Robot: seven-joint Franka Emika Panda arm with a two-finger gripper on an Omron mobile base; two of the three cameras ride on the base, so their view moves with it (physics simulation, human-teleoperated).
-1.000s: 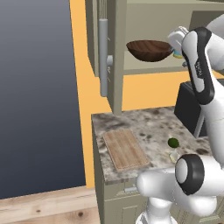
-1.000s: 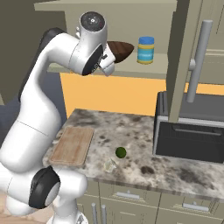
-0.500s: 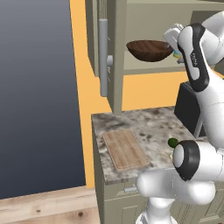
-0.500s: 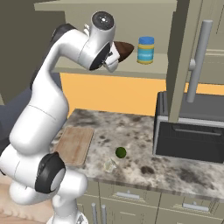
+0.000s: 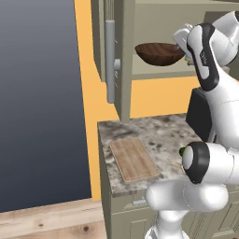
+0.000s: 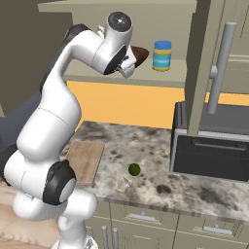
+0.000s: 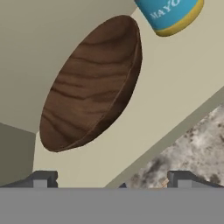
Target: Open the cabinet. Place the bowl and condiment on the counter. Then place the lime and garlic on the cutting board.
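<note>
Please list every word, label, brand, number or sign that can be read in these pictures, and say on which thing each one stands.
"MAYO": white letters on the blue body of the condiment, in the hand view; the word runs off the top edge, so more letters may follow.
Condiment label in the right base view: too small to read.
Bowl, cutting board, cabinet, counter: no text.

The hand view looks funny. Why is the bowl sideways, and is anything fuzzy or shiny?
In the hand view the camera is rolled, so the bowl and shelf look tilted; edges are sharp, with no glare. In the left base view the bowl sits level, and the cabinet looks evenly lit.
</note>
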